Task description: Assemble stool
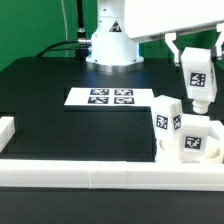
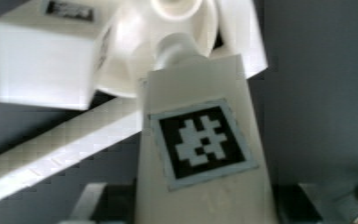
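My gripper (image 1: 197, 66) hangs at the exterior view's upper right, shut on a white stool leg (image 1: 198, 84) that points down and carries marker tags. In the wrist view this leg (image 2: 202, 140) fills the middle between my two fingers (image 2: 98, 200), its tag facing the camera. Below it, at the exterior view's lower right, the round white seat (image 1: 186, 146) rests near the front rail, with two other legs standing upright on it. The wrist view shows one of those legs beside the rounded seat (image 2: 172, 25). The held leg is above the seat, not touching it.
The marker board (image 1: 110, 98) lies flat in the middle of the black table. A low white rail (image 1: 90, 178) runs along the front edge and another (image 1: 8, 128) along the exterior view's left. The robot base (image 1: 110, 45) stands at the back.
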{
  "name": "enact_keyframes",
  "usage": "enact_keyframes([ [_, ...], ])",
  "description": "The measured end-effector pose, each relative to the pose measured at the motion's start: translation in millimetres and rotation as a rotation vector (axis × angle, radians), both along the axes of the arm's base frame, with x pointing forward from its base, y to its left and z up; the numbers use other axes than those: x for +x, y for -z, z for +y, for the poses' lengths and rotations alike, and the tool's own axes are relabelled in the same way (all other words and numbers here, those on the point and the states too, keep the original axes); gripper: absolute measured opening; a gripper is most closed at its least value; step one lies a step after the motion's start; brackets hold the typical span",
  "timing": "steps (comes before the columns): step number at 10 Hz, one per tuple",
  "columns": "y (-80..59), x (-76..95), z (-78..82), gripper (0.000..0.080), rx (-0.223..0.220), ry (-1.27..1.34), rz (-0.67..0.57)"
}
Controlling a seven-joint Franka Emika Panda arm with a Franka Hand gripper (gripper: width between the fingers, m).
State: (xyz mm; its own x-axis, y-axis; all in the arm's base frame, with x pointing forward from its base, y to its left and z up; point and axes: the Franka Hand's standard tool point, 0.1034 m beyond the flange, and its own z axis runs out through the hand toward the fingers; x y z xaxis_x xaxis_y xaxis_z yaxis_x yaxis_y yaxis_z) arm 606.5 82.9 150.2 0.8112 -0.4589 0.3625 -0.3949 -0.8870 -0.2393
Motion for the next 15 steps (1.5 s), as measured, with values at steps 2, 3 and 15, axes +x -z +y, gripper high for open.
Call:
enact_keyframes([
  [2,0.8,0.2,0.3,0.0328,-0.001,-0.001,0.000],
  [3,6.9,-0.3,-0.1,0.0328,-0.006,-0.001,0.004],
  [15,25.1,6.7,20.2,0.0328,-0.020,0.006,-0.054],
])
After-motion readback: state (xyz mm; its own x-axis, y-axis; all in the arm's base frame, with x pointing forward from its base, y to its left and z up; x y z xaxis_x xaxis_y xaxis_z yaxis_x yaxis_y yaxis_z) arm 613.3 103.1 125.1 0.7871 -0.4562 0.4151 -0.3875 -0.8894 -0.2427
